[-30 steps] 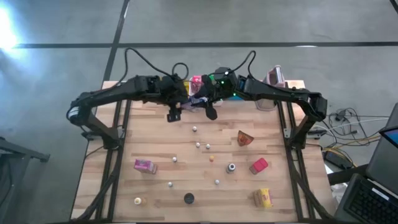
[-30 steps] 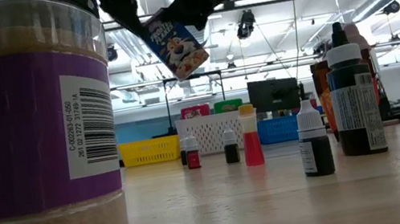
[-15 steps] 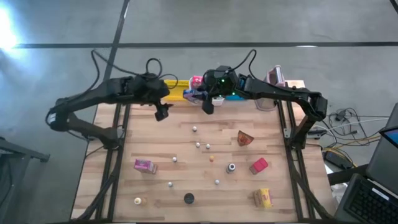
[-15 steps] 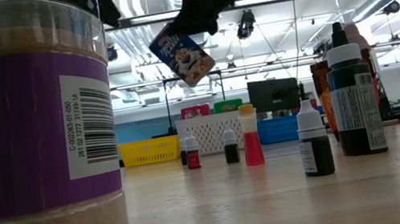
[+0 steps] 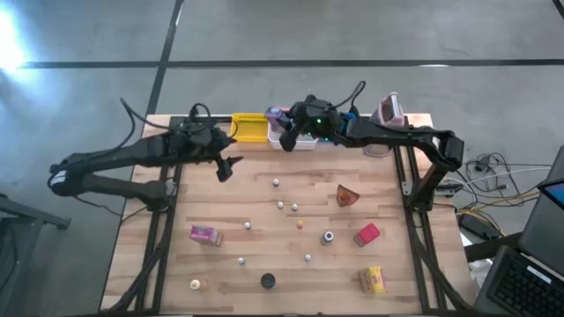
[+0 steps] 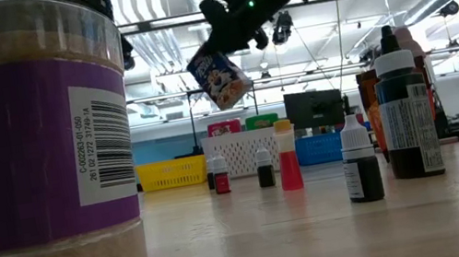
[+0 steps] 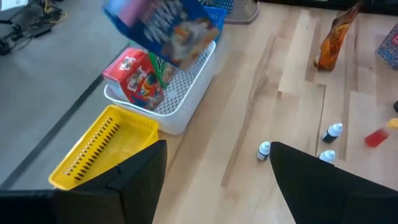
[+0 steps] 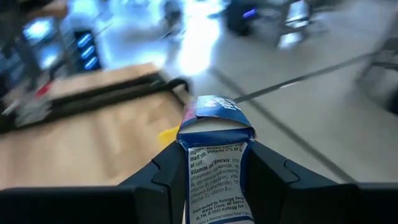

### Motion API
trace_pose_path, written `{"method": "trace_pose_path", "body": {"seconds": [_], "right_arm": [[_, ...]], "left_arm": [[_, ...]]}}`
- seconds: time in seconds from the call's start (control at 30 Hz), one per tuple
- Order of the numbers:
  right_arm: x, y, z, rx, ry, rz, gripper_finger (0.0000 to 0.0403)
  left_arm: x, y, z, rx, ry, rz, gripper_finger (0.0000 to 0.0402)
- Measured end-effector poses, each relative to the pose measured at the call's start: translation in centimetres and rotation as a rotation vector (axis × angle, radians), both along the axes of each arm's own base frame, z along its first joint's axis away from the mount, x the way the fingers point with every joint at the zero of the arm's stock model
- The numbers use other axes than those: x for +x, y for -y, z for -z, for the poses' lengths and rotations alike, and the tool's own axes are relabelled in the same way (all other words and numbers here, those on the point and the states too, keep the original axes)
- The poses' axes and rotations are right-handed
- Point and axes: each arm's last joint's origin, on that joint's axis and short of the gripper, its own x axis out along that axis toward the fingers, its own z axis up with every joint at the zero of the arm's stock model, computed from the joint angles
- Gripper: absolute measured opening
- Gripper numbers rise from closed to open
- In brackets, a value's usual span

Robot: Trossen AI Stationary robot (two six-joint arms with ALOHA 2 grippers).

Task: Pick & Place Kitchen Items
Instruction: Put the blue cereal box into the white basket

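One small blue cardboard cereal box (image 6: 219, 80) hangs tilted in the right pincer (image 5: 291, 134), squeezed tight, just above the white mesh basket (image 7: 186, 93). The left pincer (image 7: 214, 180) is wide and holds nothing.

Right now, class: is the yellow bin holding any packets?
No. In the left wrist view the yellow bin shows a bare slotted floor, while the white bin beside it holds packets.

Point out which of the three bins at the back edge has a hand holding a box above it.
The white bin, the middle one: the right hand holds the blue cereal box above it. The yellow bin has nothing held above it; the blue bin behind is mostly hidden.
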Motion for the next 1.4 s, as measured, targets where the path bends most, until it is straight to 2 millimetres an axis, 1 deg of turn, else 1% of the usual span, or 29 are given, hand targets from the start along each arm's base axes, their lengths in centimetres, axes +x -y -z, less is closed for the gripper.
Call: {"method": "trace_pose_path", "body": {"seconds": [0.17, 0.37, 0.47, 0.57, 0.67, 0.87, 1.0, 1.13, 1.27, 1.4], "right_arm": [[-0.6, 0.0, 1.8, -0.014, 0.161, 0.179, 0.0108], [-1.5, -1.5, 4.2, -0.039, 0.231, 0.355, 0.0115], [-2.0, -2.8, 4.8, -0.082, 0.283, 0.455, 0.0111], [-2.4, -4.1, 4.9, -0.143, 0.33, 0.539, 0.0103], [-2.8, -4.7, 4.9, -0.168, 0.367, 0.579, 0.0101], [-3.1, -4.7, 5.9, -0.143, 0.377, 0.661, 0.0104], [-2.8, -4.6, 7.0, -0.134, 0.373, 0.693, 0.0098], [-2.2, -4.4, 8.7, -0.142, 0.367, 0.771, 0.0098], [-1.4, -4.2, 10.0, -0.165, 0.423, 0.81, 0.01], [-0.7, -4.2, 11.0, -0.21, 0.463, 0.812, 0.0094]], "left_arm": [[-0.2, 0.1, 0.9, -0.006, 0.021, -0.007, 0.0289], [-0.3, 0.1, 0.8, 0.001, 0.053, -0.008, 0.0289], [-0.2, 0.0, 0.5, 0.008, 0.081, -0.009, 0.0289], [-0.1, 0.0, 0.4, 0.014, 0.097, -0.009, 0.0289], [-0.1, 0.0, 0.3, 0.016, 0.105, -0.009, 0.0289], [0.0, 0.0, 0.1, 0.011, 0.126, -0.013, 0.0289], [0.0, 0.0, 0.1, 0.003, 0.133, -0.019, 0.0289], [0.0, 0.0, 0.1, -0.003, 0.136, -0.02, 0.0289], [0.0, 0.0, 0.1, -0.004, 0.135, -0.02, 0.0289], [0.0, 0.0, 0.1, -0.004, 0.135, -0.02, 0.0289]]}}
